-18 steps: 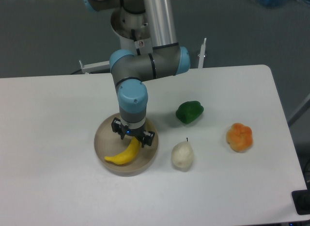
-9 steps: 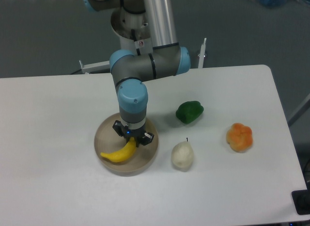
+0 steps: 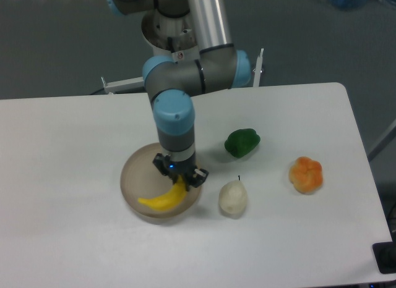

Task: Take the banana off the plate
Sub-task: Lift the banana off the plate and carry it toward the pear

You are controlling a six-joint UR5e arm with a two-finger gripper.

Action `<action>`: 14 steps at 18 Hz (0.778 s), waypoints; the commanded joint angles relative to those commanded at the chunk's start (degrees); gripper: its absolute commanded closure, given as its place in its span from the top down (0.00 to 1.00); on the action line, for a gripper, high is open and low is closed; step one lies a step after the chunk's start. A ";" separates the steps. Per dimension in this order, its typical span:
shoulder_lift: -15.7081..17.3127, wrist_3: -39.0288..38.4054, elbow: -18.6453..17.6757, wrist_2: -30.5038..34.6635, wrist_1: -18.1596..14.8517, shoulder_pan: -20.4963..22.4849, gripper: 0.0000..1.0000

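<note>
The bright yellow banana (image 3: 162, 200) hangs tilted over the right front part of the round beige plate (image 3: 135, 177), its left tip low near the plate's front rim. My gripper (image 3: 180, 180) points straight down and is shut on the banana's upper right end. The black fingers straddle that end, and the blue wrist above hides part of the plate's right side. Whether the banana's low tip still touches the plate cannot be told.
A pale whitish pear (image 3: 233, 197) stands just right of the plate, close to my gripper. A green pepper (image 3: 242, 142) lies behind it and an orange fruit (image 3: 305, 174) sits further right. The white table's (image 3: 62, 238) right edge runs near the orange fruit.
My gripper has closed on the banana's right end and shifted to the right and slightly toward the front. The banana has moved with it toward the plate's right rim.
</note>
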 joint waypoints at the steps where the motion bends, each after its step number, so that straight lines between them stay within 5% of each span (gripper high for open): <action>1: 0.00 1.32 0.44 0.09 -0.09 0.97 0.36; 8: 1.67 15.65 2.55 0.00 -1.23 11.42 0.36; 14: 1.32 21.10 7.65 0.00 -2.45 14.33 0.36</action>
